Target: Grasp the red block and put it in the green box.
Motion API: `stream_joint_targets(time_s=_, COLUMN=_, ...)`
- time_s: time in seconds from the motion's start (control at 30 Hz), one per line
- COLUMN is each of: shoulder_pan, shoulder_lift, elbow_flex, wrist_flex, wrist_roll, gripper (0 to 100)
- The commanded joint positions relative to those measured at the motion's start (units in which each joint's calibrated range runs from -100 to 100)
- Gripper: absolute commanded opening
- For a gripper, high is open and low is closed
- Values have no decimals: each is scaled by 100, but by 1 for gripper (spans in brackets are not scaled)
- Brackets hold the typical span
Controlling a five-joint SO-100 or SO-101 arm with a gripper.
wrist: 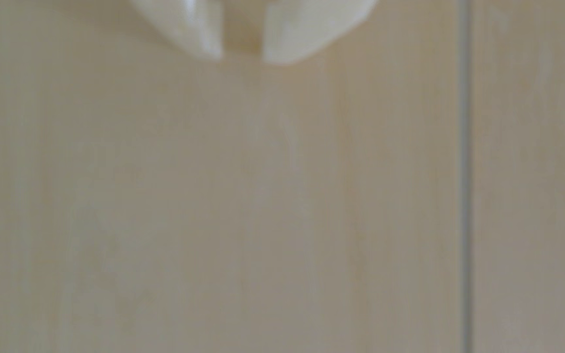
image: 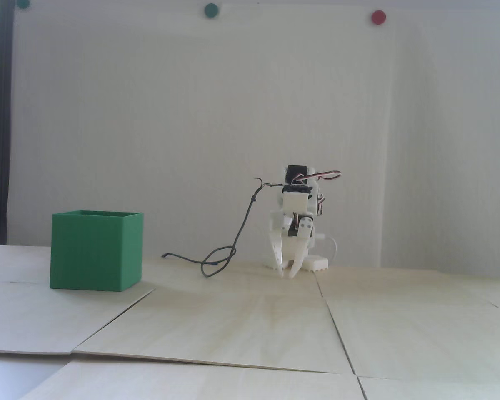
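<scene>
The green box (image: 87, 254) stands on the wooden table at the left in the fixed view, its open top facing up. The red block is out of view in both frames. My white gripper (image: 286, 273) points down at the far middle of the table, its tips just above or on the wood, well to the right of the box. In the wrist view the gripper (wrist: 242, 57) enters from the top edge. Its two fingertips are closed, with nothing held between them.
A black cable (image: 216, 260) loops on the table between the box and the arm. Seams (wrist: 466, 169) run between the wooden panels. On the white wall behind sit a red dot (image: 378, 17) and a green dot (image: 211, 10).
</scene>
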Motion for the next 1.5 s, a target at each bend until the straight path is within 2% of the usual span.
stream_joint_targets(time_s=0.0, shoulder_pan=441, shoulder_lift=-107, elbow_flex=100, wrist_flex=170, wrist_roll=-12, gripper=2)
stream_joint_targets(time_s=0.67, shoulder_pan=473, shoulder_lift=-99, elbow_flex=100, wrist_flex=178, wrist_roll=-7, gripper=2)
stream_joint_targets(time_s=0.9, shoulder_pan=-114, shoulder_lift=-99, elbow_flex=100, wrist_flex=178, wrist_roll=8, gripper=2)
stream_joint_targets(time_s=1.47, shoulder_pan=-122, shoulder_lift=-99, elbow_flex=100, wrist_flex=178, wrist_roll=-7, gripper=2)
